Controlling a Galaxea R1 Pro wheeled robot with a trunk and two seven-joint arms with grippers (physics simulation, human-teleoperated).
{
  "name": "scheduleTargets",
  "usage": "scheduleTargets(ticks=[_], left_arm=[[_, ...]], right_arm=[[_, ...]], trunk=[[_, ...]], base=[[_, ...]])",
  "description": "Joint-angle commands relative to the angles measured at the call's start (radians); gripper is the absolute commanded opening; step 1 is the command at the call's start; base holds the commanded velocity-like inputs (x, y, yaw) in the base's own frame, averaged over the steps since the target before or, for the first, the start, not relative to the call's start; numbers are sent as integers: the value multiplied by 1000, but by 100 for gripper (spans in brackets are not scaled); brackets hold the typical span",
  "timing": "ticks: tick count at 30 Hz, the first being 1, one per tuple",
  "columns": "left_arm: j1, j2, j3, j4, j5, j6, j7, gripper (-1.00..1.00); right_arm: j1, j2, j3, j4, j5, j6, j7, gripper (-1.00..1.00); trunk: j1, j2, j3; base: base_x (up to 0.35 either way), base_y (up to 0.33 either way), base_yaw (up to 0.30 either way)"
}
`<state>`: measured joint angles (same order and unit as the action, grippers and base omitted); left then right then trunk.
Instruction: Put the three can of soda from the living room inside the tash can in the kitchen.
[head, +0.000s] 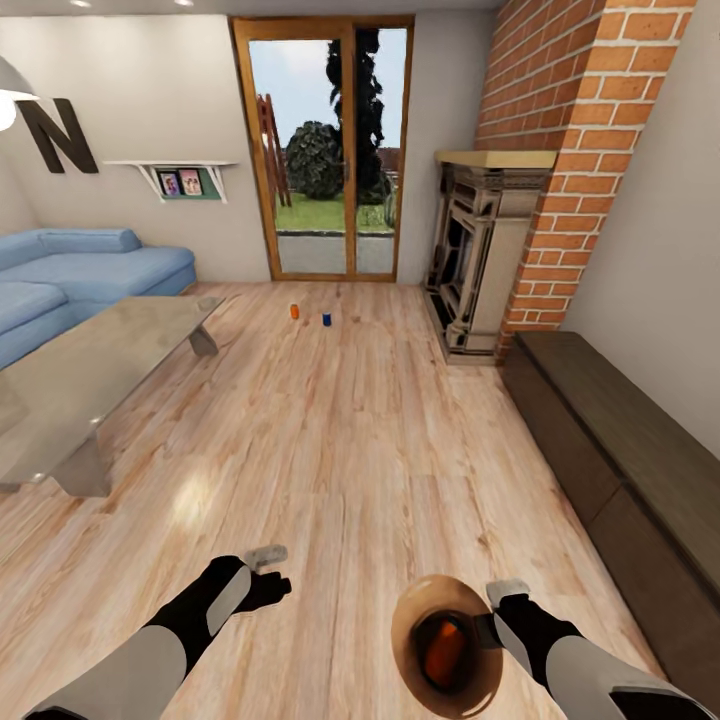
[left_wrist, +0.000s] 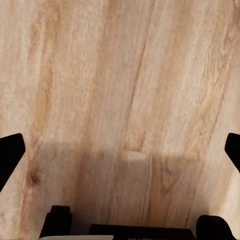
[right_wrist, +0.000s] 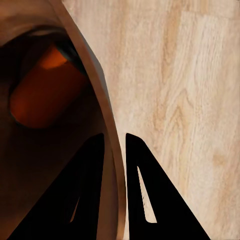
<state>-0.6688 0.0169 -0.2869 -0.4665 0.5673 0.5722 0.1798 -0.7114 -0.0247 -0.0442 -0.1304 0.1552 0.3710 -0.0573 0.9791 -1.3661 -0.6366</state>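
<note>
Right claw (right_wrist: 115, 150) clenched on the rim of the trash can (head: 412, 612) – one orange can (head: 441, 647) lying inside, left claw (head: 268, 570) released above wood floor (head: 360, 440), another orange can (head: 294, 311) and blue can (head: 326, 319) standing far ahead near glass doors (head: 325, 150).

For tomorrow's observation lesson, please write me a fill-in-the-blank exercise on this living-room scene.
1. The round tan-lined bin, gripped at its rim by the right gripper, already holds one ____ can.
2. On the light wood floor before the glass doors stand an orange can and a ____ can.
3. The left gripper is open and holds ____.

Missing words: orange; blue; nothing
</note>
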Motion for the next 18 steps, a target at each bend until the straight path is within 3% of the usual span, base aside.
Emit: scheduleTargets(ticks=[1,18], left_arm=[[0,0,0,8,0,-1,0,100],[0,0,-2,43,-3,-18,0,100]], right_arm=[[0,0,-6,-1,-6,-1,5,-100],[0,0,-6,-1,-6,-1,5,-100]], trunk=[[0,0,0],[0,0,-1]], base=[[307,184,-69],[303,189,-49]])
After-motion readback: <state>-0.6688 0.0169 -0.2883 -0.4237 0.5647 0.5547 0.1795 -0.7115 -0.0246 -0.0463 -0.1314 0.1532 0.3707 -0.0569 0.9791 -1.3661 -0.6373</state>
